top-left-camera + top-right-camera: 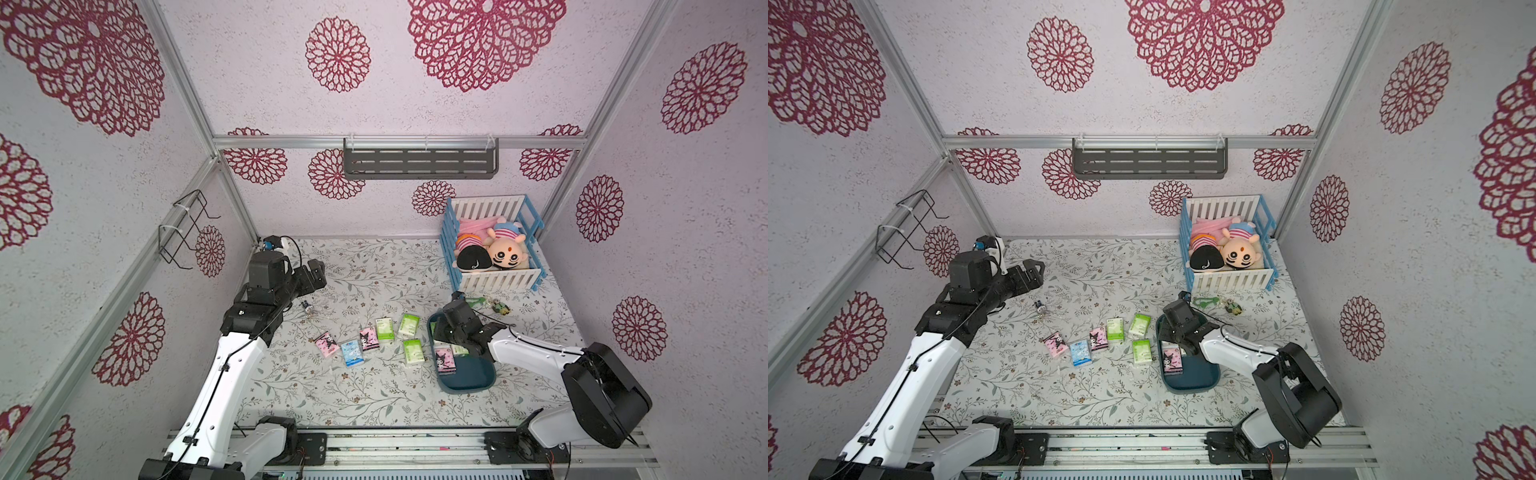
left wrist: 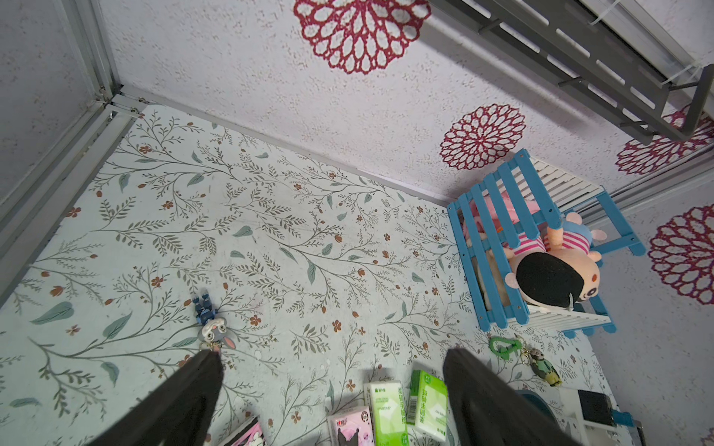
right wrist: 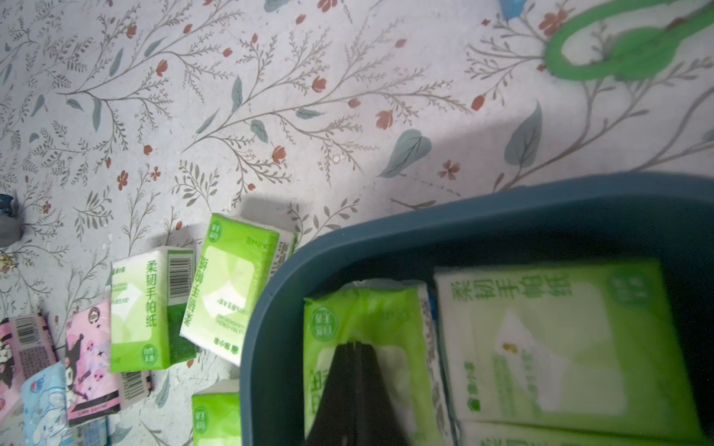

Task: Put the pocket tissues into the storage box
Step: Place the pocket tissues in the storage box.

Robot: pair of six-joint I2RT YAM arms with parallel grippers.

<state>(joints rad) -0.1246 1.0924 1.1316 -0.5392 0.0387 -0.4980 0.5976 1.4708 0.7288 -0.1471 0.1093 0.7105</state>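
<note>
Right gripper (image 3: 353,345): black fingers pressed shut with nothing between them, tips on a glossy green-and-white pack (image 3: 371,316) inside the storage box (image 3: 270,309), a dark teal plastic tub with rounded corners. Its arm bends low over the box. Left gripper (image 2: 332,353): raised, fingers spread wide, empty. Six soft pocket tissues (image 1: 409,325) lie on the floral mat (image 1: 332,399) beside the box.

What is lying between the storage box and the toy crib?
A green carabiner and a small figure charm lie on the mat between the storage box and the crib, in both top views.
</note>
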